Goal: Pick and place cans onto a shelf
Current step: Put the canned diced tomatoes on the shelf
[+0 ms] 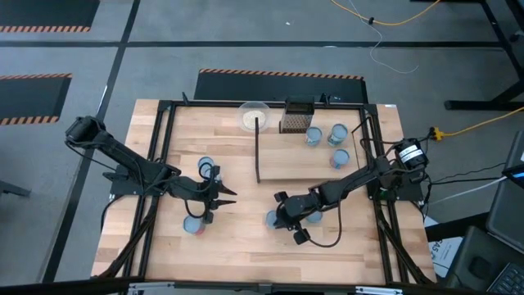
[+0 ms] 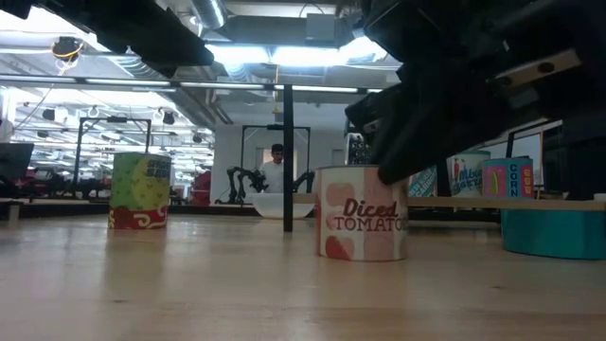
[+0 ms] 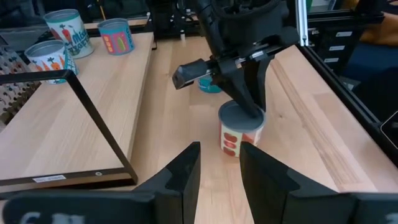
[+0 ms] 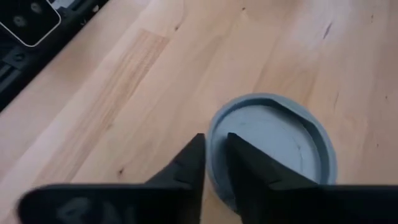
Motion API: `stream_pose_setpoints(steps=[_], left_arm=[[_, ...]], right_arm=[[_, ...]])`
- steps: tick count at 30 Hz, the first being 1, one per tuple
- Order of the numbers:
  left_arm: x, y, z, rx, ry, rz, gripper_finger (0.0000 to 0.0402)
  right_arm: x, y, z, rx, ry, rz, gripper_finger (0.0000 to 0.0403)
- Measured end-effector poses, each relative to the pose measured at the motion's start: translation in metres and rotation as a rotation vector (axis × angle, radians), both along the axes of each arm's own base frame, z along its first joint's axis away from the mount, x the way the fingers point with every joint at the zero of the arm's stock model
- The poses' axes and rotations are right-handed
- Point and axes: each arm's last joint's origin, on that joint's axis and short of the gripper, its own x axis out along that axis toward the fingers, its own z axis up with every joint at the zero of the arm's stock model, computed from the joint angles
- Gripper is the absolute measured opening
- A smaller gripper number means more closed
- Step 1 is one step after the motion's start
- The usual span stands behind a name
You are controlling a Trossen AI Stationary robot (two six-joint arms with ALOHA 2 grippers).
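A short can [image 4: 273, 143] with a pale blue top and a red "Diced Tomato" label [image 2: 360, 225] stands upright on the table, near the middle. My right gripper [image 4: 214, 140] comes down on its top and is shut on its rim. My left gripper [image 3: 221, 168] hovers open to the can's left [image 1: 228, 197] with nothing between its fingers. The shelf [image 1: 303, 168], a pale board with a black bar, lies toward the far right and carries three upright cans [image 1: 313, 135] [image 1: 337, 133] [image 1: 340, 157]. Other cans stand on the table [image 1: 205, 166] [image 1: 193, 225] [image 1: 313, 215]. My right gripper pinches the can's top rim [image 4: 212, 132] at one side. One finger [image 4: 186, 165] is outside the wall and the other [image 4: 255, 177] lies over the recessed lid. The fingers slant down from the table's right. The can stands upright on the table.
A whitish bowl [image 1: 254, 115] and a dark grater-like box [image 1: 296, 116] stand at the far edge beside the shelf. A teal can [image 3: 208, 84] stands just to the right of the held one. A black frame [image 1: 160, 164] runs along the table's sides.
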Motion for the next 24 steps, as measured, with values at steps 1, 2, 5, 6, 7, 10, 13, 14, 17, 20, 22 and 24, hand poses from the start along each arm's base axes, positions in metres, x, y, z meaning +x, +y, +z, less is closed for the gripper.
stream_pose_setpoints(steps=[1,2,5,6,7,10,13,14,17,20,22,24], left_arm=[[0.000,0.000,0.000,0.000,0.000,0.000,0.0105],[0.000,0.000,0.000,0.000,0.000,0.000,0.0105],[0.000,0.000,0.000,0.000,0.000,0.000,0.0105],[0.000,0.000,0.000,0.000,0.000,0.000,0.0105],[0.000,0.000,0.000,0.000,0.000,0.000,0.0105],[0.000,0.000,0.000,0.000,0.000,0.000,0.0105],[0.000,0.000,0.000,0.000,0.000,0.001,0.0105],[0.000,0.000,0.000,0.000,0.000,0.001,0.0105],[0.000,0.000,0.000,0.000,0.000,0.001,0.0105],[0.000,0.000,0.000,-0.001,0.000,-0.001,0.0105],[0.000,0.000,0.000,-0.001,0.000,-0.001,0.0105],[0.000,0.000,0.000,-0.001,0.000,-0.002,0.0105]], right_arm=[[0.000,0.000,0.000,0.000,0.000,0.000,0.0049],[0.000,0.000,0.000,0.001,0.000,0.001,0.0036],[0.000,0.000,0.000,0.002,0.002,0.001,0.0011],[0.000,0.000,0.000,0.003,0.002,0.001,0.0011],[0.000,0.000,0.000,0.004,0.004,-0.002,0.0012],[-0.001,-0.001,0.002,0.003,0.003,-0.003,0.0016],[-0.005,-0.002,0.008,-0.005,0.004,-0.003,0.0011],[-0.007,-0.003,0.012,-0.008,0.005,-0.001,0.0008],[-0.014,-0.005,0.031,-0.012,-0.024,0.012,0.0007],[-0.025,-0.009,0.050,-0.020,-0.026,0.008,0.0013],[-0.033,-0.013,0.065,-0.024,-0.041,0.009,0.0014],[-0.044,-0.017,0.081,-0.032,-0.061,0.022,0.0013]])
